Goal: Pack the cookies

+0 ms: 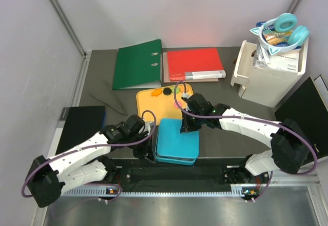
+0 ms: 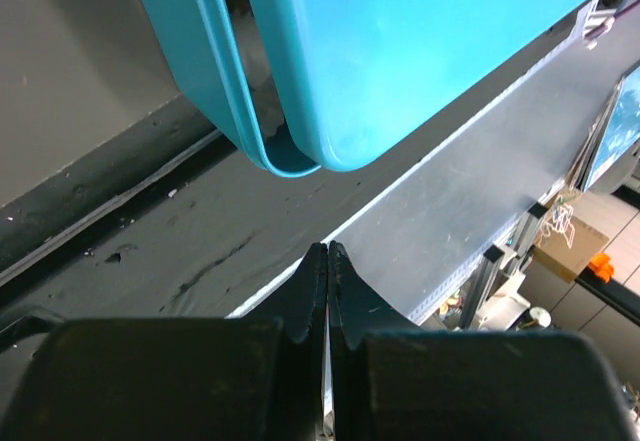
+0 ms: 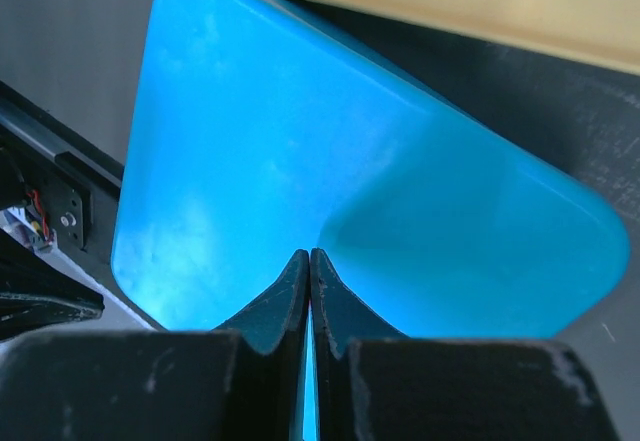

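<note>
A blue box with its lid on (image 1: 177, 141) sits at the near middle of the table; it also shows in the left wrist view (image 2: 400, 51) and the right wrist view (image 3: 300, 161). An orange cookie (image 1: 155, 94) and a black cookie (image 1: 166, 91) lie on a yellow board (image 1: 148, 105) behind the box. My left gripper (image 1: 148, 148) is shut and empty beside the box's near left corner (image 2: 328, 251). My right gripper (image 1: 184, 128) is shut and empty at the lid's far right part (image 3: 309, 256); I cannot tell if it touches the lid.
A green binder (image 1: 137, 63) and a red binder (image 1: 195, 64) lie at the back. A white bin (image 1: 266, 77) with teal headphones (image 1: 287, 28) stands at the back right. Black pads lie at the left (image 1: 79, 126) and right (image 1: 302, 108).
</note>
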Available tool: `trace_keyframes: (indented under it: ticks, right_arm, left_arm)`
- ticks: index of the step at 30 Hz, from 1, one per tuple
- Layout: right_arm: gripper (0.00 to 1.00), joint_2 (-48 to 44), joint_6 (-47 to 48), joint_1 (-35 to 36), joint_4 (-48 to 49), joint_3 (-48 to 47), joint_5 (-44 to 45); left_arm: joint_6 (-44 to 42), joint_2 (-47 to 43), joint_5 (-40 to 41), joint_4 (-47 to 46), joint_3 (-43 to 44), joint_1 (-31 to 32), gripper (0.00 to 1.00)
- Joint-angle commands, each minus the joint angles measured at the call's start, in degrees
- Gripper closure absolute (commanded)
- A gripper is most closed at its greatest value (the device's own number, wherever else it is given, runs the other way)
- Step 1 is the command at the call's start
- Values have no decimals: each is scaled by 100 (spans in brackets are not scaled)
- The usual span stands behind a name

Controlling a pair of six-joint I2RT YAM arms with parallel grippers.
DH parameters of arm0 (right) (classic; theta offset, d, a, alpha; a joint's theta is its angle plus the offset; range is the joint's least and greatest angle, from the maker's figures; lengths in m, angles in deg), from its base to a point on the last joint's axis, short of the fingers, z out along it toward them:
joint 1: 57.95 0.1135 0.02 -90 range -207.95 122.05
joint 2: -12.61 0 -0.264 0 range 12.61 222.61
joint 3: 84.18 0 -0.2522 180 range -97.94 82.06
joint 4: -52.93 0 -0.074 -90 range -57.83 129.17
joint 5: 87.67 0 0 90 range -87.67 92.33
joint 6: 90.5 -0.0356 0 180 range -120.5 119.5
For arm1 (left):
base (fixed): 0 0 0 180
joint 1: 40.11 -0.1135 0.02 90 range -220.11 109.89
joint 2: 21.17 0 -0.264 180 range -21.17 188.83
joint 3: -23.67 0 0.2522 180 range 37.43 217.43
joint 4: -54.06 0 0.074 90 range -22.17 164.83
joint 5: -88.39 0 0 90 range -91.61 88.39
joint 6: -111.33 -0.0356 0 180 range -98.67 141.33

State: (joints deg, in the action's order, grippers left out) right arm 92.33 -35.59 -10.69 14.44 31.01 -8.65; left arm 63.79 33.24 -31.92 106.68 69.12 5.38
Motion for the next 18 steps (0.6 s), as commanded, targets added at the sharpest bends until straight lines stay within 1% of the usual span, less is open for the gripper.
trace_keyframes:
  ticks: [1,9,18]
  right_arm:
    - [100,148,29,195,258,60,-115]
    - [100,500,-41,520,390,-11,-141]
    - [100,509,-147,661,408,-115,-115]
  left_arm:
    - [-290,51,-265,175,40,21,100]
    - [-396,78,-248,237,40,21,100]
    - [-387,105,-134,255,66,21,100]
